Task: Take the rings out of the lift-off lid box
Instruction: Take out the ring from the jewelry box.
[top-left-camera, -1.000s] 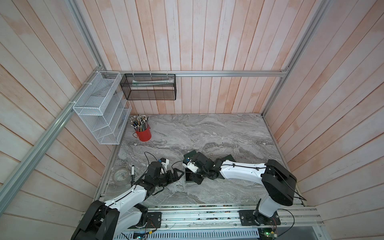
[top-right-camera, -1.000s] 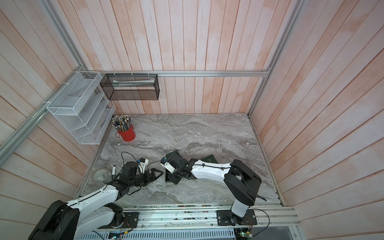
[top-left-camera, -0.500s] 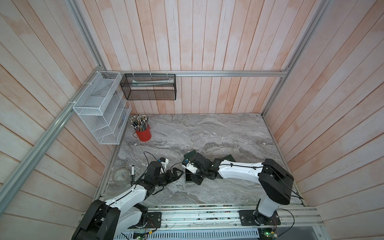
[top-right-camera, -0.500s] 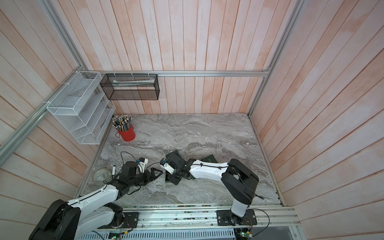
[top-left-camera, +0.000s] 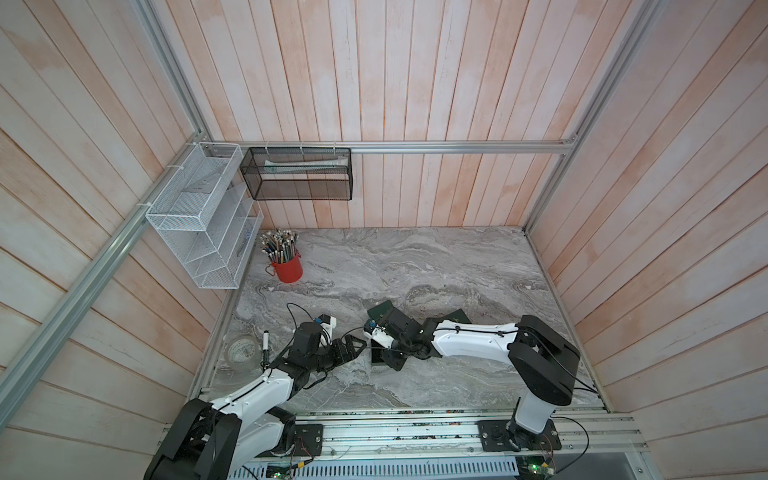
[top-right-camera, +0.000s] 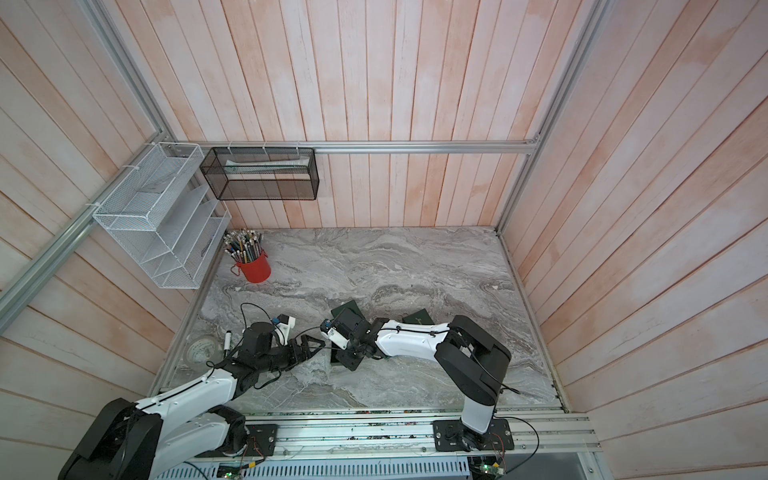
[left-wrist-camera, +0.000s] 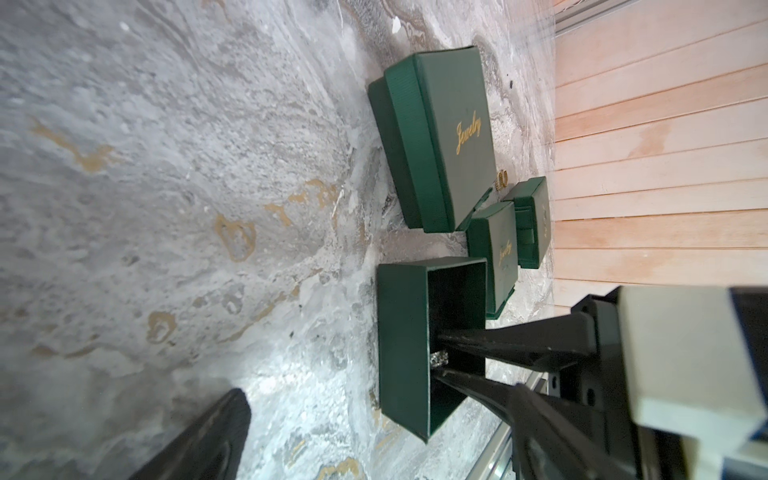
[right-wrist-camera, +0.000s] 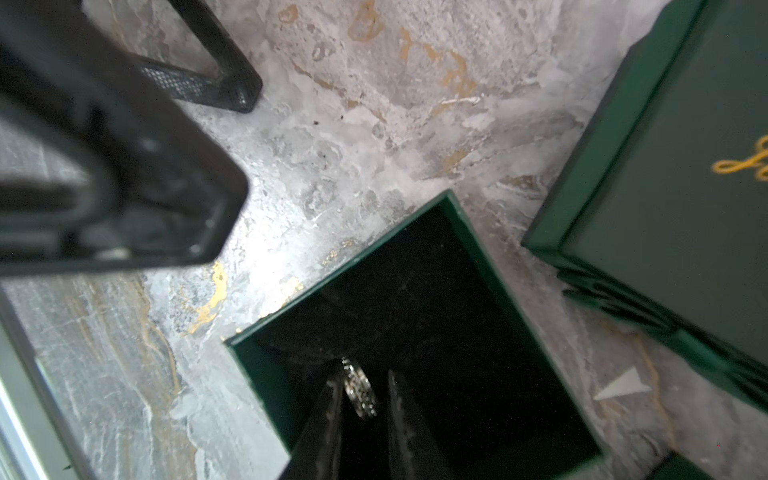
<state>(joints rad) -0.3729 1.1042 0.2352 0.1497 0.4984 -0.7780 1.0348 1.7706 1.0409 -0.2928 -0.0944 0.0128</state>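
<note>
Nearest, lidless green box (left-wrist-camera: 401, 345): one ring (right-wrist-camera: 361, 397) on edge inside, flat faces toward right gripper (right-wrist-camera: 365, 376) fingers, narrow either side, pinch uncertain; left gripper (top-left-camera: 358, 349) wide, empty, beside; other green boxes (left-wrist-camera: 449, 137) beyond.

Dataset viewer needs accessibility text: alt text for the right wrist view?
The right gripper reaches into an open green box with a sparkly silver ring between its fingertips. A lidded green box sits beside it on the marble table.
</note>
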